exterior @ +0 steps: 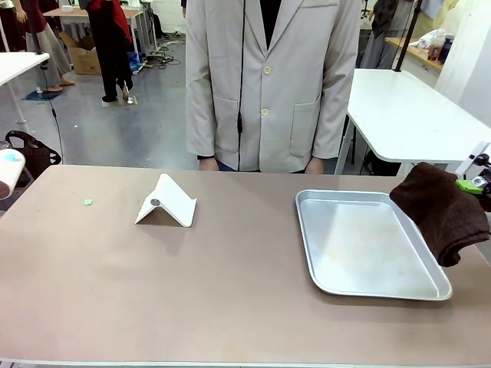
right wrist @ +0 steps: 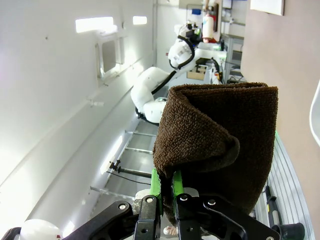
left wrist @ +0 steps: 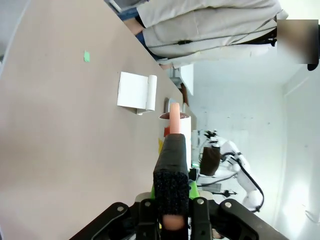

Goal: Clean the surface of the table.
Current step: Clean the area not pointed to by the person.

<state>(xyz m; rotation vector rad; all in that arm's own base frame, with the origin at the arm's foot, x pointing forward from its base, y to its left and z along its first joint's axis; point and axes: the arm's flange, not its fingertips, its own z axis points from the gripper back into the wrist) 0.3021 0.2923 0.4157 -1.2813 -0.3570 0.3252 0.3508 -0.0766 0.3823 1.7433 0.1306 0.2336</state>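
Tools held, wiping not yet begun.
Front view: the taupe surface (exterior: 230,307) carries a green scrap (exterior: 87,202), a white stand (exterior: 167,201) and a metal tray (exterior: 345,193); the right gripper (exterior: 465,185) holds a brown cloth (exterior: 441,211) up near the tray. Left wrist view: the left gripper (left wrist: 172,212) clamps the handle of a lint roller (left wrist: 171,170) above the surface. Right wrist view: the cloth is pinched tight. Next, a tool should probably come down flat.

This is a lab or workshop hall: a person (exterior: 268,84) in a pale lab-style coat stands at the far edge of the taupe table (exterior: 230,291). Behind are white work tables (exterior: 406,115), a cardboard box (exterior: 83,60) and loose cables (exterior: 165,55) on the grey floor (exterior: 146,130).
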